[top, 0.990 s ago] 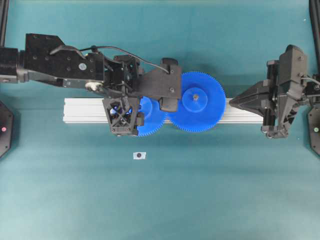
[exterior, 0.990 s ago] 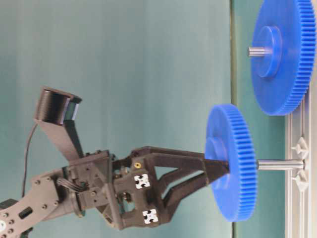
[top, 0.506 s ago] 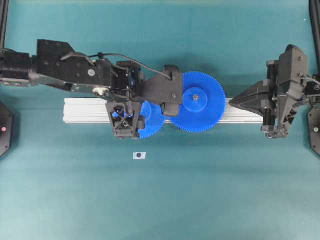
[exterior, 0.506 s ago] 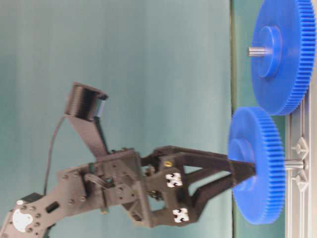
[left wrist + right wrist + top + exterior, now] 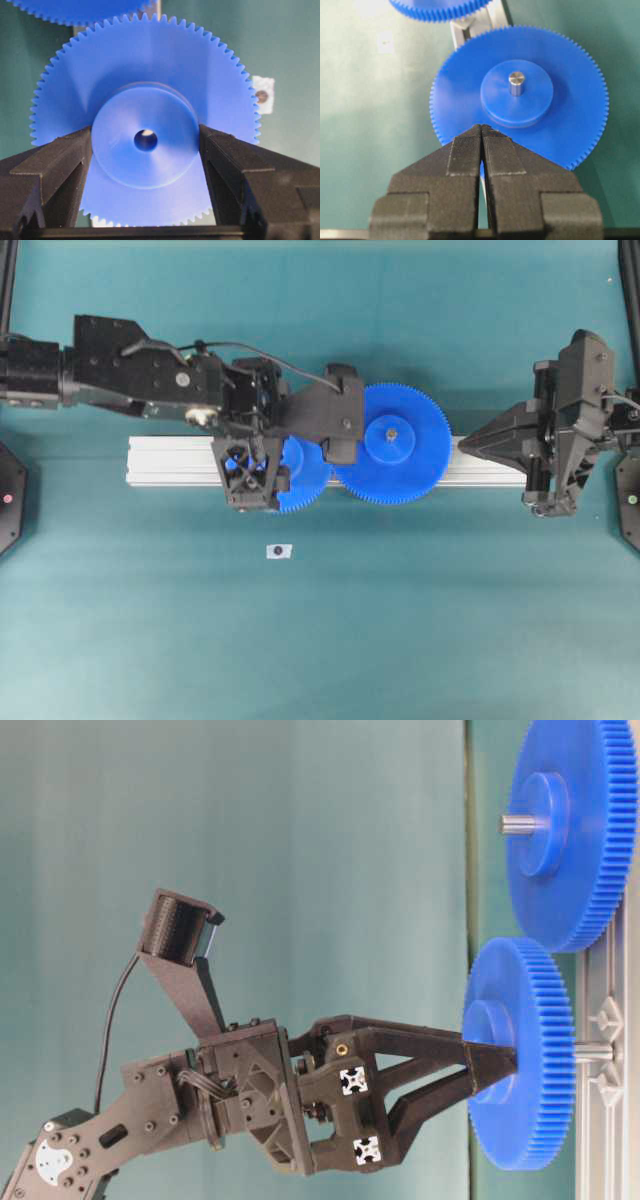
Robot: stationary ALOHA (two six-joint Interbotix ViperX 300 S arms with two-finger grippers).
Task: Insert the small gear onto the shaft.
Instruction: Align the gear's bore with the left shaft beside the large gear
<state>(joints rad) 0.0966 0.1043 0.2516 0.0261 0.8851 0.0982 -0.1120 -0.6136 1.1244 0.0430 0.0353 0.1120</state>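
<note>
The small gear, blue with a raised hub, is held by that hub between the fingers of my left gripper. In the table-level view the small gear sits low on the shaft, a silvery pin standing on the aluminium rail; only a short stub shows between gear and rail. A pale tip shows inside the gear's centre hole. From overhead my left gripper covers most of the small gear. My right gripper is shut and empty, by the rail's right end.
The larger blue gear with its grey pin sits on the rail right next to the small gear, rims touching or nearly so. A small white tag with a dark dot lies on the green mat in front of the rail.
The small gear has slid down the shaft toward the rail, most of it in the first half second. The left arm shifted slightly with it. The right arm has not moved.
</note>
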